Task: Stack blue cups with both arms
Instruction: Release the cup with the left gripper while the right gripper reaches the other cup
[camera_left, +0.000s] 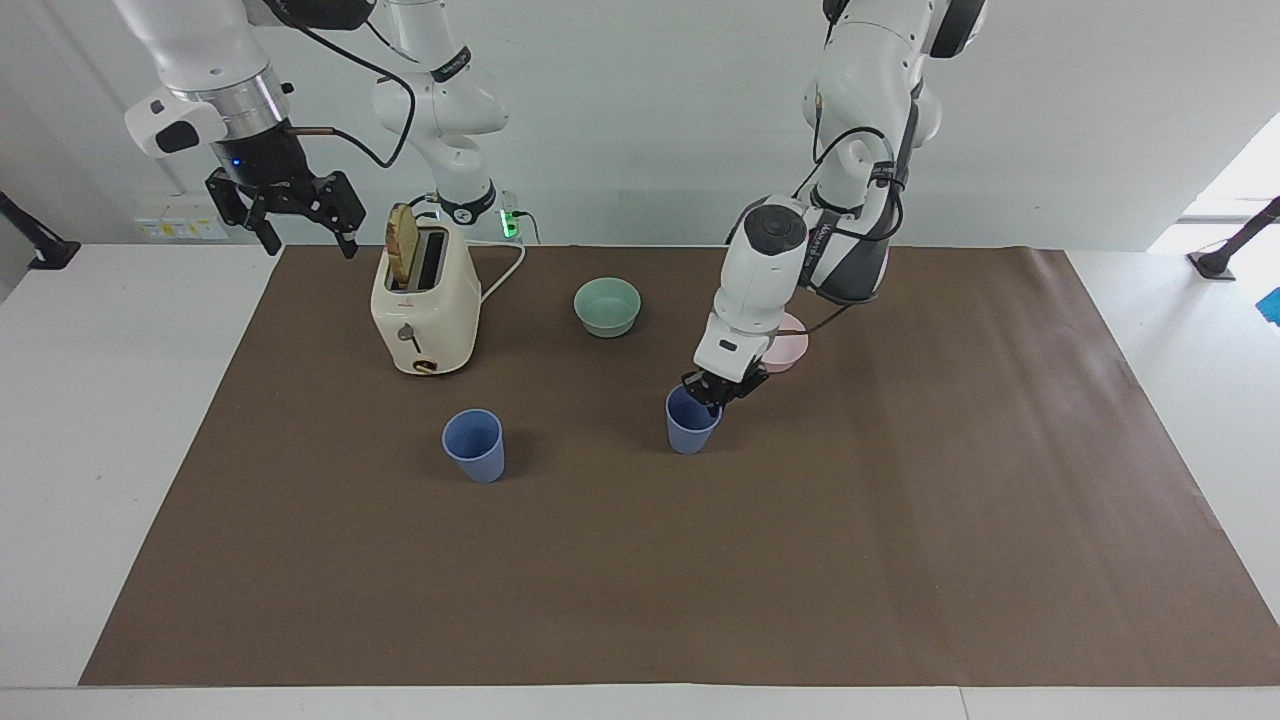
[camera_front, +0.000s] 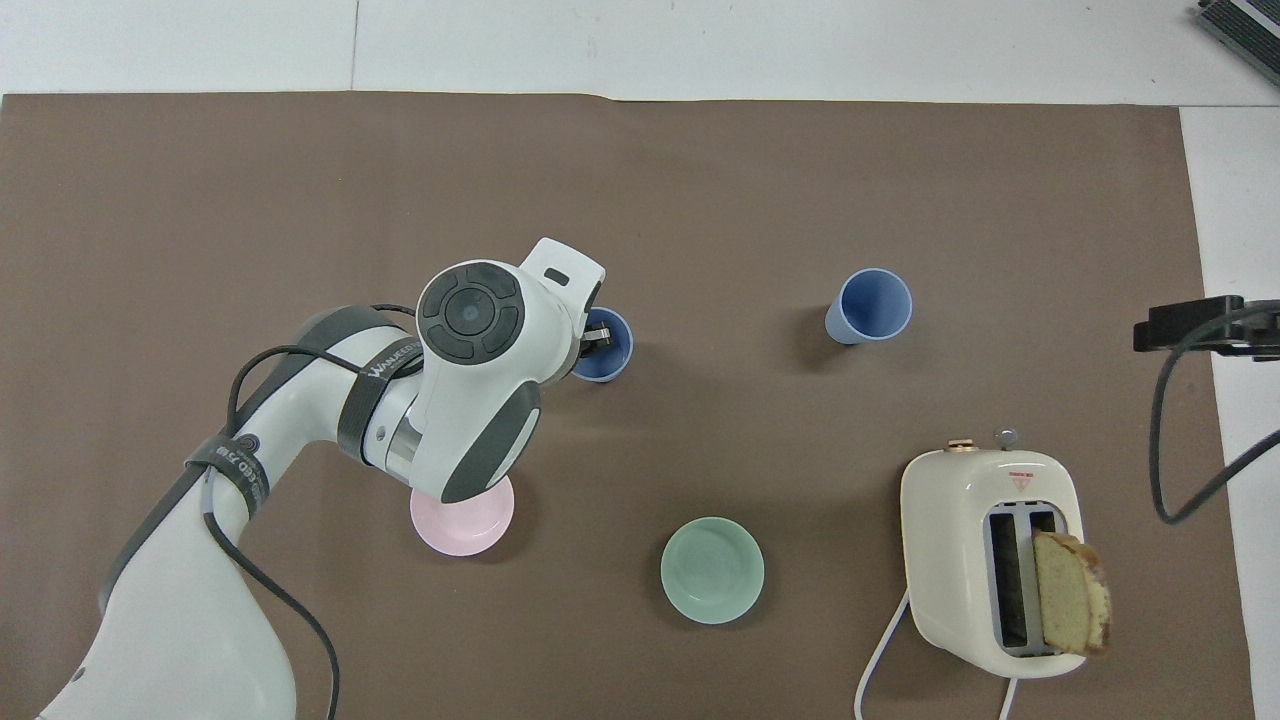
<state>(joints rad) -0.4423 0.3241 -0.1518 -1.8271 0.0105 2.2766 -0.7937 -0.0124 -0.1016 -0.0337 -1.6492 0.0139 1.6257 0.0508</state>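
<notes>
One blue cup (camera_left: 692, 424) (camera_front: 606, 350) is in the middle of the brown mat, and my left gripper (camera_left: 712, 392) (camera_front: 597, 338) is shut on its rim, one finger inside. I cannot tell whether that cup's base rests on the mat or hangs just above it. The other blue cup (camera_left: 474, 445) (camera_front: 870, 306) stands upright and alone, beside the first toward the right arm's end. My right gripper (camera_left: 295, 215) waits open and raised, holding nothing, over the mat's corner next to the toaster.
A cream toaster (camera_left: 425, 300) (camera_front: 990, 560) with a slice of bread in one slot stands nearer to the robots than the free cup. A green bowl (camera_left: 607, 305) (camera_front: 712, 570) and a pink bowl (camera_left: 790, 350) (camera_front: 460, 525), partly covered by the left arm, also sit near the robots.
</notes>
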